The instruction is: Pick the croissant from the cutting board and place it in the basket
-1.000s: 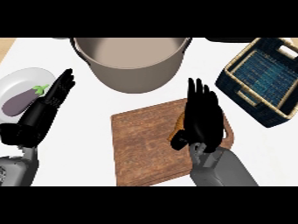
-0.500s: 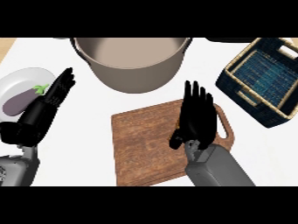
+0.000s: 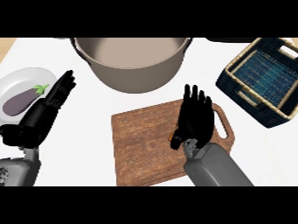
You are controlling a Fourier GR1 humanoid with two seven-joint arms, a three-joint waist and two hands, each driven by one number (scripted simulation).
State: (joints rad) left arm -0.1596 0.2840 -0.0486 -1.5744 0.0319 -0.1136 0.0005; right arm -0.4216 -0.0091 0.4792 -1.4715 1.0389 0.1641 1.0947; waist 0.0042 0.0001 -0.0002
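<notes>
The right hand (image 3: 194, 120) lies flat, fingers straight, over the cutting board (image 3: 144, 144), covering the croissant (image 3: 175, 139) peeking at its seven o'clock. The left hand (image 3: 45, 113) rests open at nine o'clock. The basket (image 3: 267, 81) sits at two o'clock.

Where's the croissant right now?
In the head view, the croissant lies on the cutting board's right half, almost entirely hidden under the right hand; the basket sits to its upper right.

Both hands open, fingers straight
Right hand (image 3: 195, 119) lies flat, fingers pointing away; left hand (image 3: 46, 110) rests open, fingers slanting up and right.
</notes>
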